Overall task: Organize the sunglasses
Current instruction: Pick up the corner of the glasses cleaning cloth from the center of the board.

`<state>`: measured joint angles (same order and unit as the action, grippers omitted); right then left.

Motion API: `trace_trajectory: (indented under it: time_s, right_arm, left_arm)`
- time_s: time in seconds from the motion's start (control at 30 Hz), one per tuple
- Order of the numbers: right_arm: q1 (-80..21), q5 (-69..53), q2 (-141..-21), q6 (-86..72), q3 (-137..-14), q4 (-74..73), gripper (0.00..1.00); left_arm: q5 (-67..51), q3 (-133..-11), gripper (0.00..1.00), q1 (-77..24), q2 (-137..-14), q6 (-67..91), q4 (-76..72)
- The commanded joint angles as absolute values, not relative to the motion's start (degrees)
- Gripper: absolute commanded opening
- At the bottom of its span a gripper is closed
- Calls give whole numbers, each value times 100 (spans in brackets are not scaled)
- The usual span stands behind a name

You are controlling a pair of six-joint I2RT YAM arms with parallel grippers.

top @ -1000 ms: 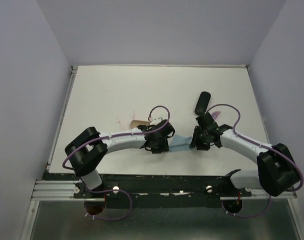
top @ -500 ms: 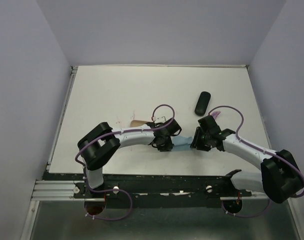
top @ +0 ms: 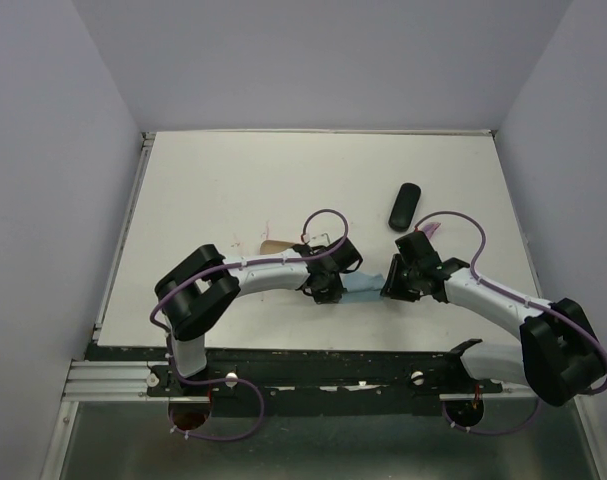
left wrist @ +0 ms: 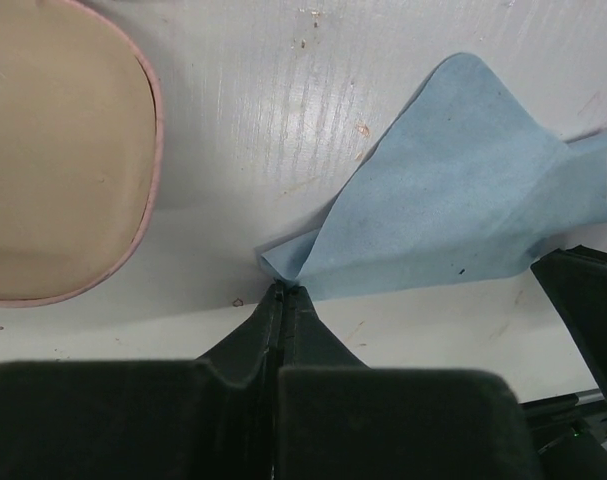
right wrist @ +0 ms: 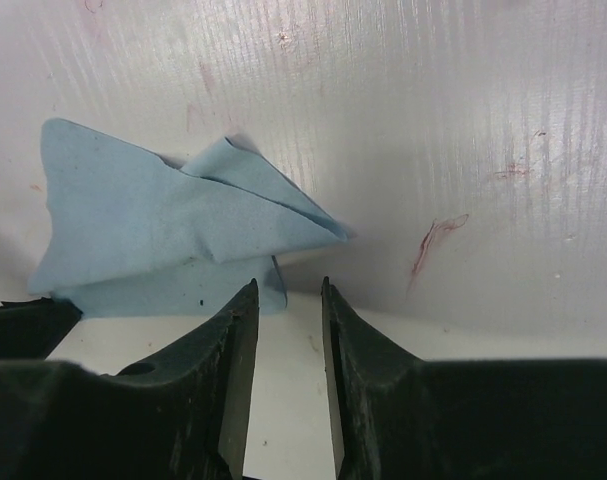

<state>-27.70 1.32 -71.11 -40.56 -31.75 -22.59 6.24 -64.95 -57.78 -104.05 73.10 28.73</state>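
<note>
Left claw [left wrist: 283, 292] pinched shut on a corner of the blue cloth [left wrist: 453, 200]; right claw [right wrist: 288, 290], half-open and empty, just beside it, presumably to fold.

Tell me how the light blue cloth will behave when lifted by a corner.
Likely floppy: the cloth lies folded and creased, so it should drape from the left gripper pinching its corner. Probably light, being thin. Pushed, it would likely bunch.

The left arm [top: 258, 268] and right arm [top: 488, 293] bend inward (wrists near), left tool [left wrist: 283, 292] clamped closed, right tool [right wrist: 288, 285] slightly parted.
</note>
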Motion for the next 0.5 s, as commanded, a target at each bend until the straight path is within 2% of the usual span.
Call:
trace_trajectory:
  time_s: [0.0,0.13,0.47]
  right_arm:
    - [-2812,53,-7198,-3999,-3146,-2294,38]
    - [-2848,44,-7373,-3981,-3173,-2241,37]
    - [-3085,88,-7778,-4069,-3225,-2241,27]
  left_arm:
    - [721,-6372,0,-5827,-10248,7234,2874]
    - [607,-6398,0,-5827,-10257,7172,2769]
    - [624,-6372,0,-5827,-10309,7172,2690]
